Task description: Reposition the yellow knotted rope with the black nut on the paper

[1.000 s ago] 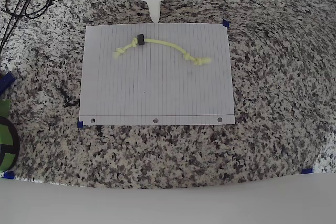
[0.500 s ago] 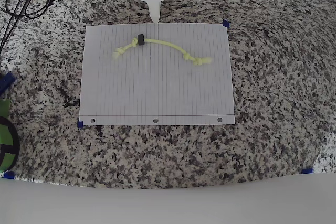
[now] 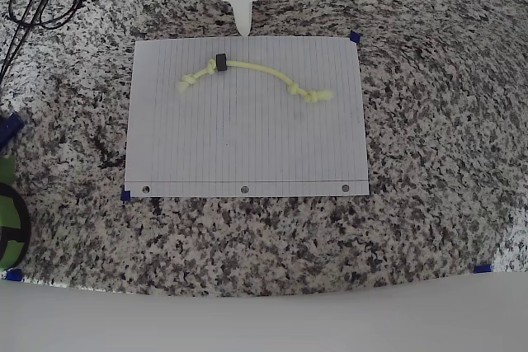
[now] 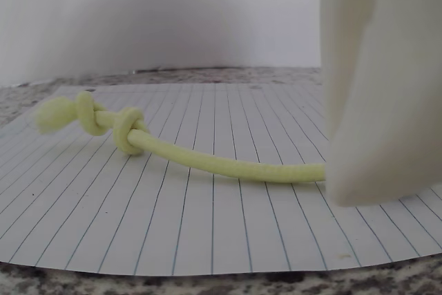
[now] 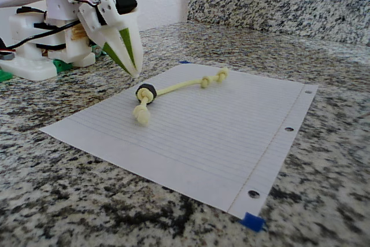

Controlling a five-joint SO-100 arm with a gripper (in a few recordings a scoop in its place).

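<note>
The yellow knotted rope (image 3: pixel 266 72) lies in a shallow arc across the far half of the paper (image 3: pixel 247 146). The black nut (image 3: pixel 220 63) sits on the rope near its left end. My white gripper (image 3: pixel 243 29) hovers at the paper's far edge, just behind the nut, shut and holding nothing. In the fixed view the gripper (image 5: pixel 134 72) points down a little above the counter, left of the nut (image 5: pixel 146 93) and the rope (image 5: pixel 180 87). The wrist view looks low along the paper (image 4: pixel 207 226), where the rope (image 4: pixel 207 162) runs behind a white finger (image 4: pixel 380 88).
Black cables (image 3: pixel 41 2) loop on the granite at the far left. A green and black object (image 3: pixel 8 220) sits at the left edge. Blue tape marks (image 3: pixel 355 37) hold the paper's corners. The arm's white base (image 5: pixel 34 56) stands left of the paper.
</note>
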